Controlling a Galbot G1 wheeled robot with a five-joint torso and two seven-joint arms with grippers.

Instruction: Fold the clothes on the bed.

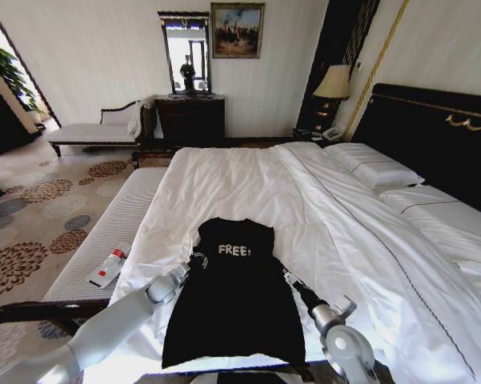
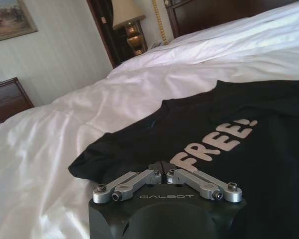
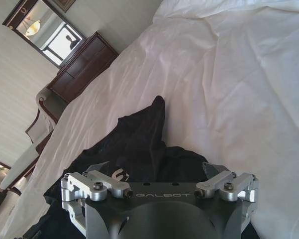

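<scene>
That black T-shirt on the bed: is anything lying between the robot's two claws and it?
Nothing visible. The black soft T-shirt with white FREE! lettering lies on the white bed, and the left gripper and right gripper are already at its two sleeves, with no other thing between.

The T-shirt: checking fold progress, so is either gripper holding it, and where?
Left gripper is shut on the black T-shirt at its left sleeve edge; right gripper is open, not holding it.

Lighting: bright daylight from the room's left — white bed [image 1: 248, 184] near glare, black T-shirt [image 1: 236, 296] detail lost. Head view bowed at edges; wrist views soft, hazy.
</scene>
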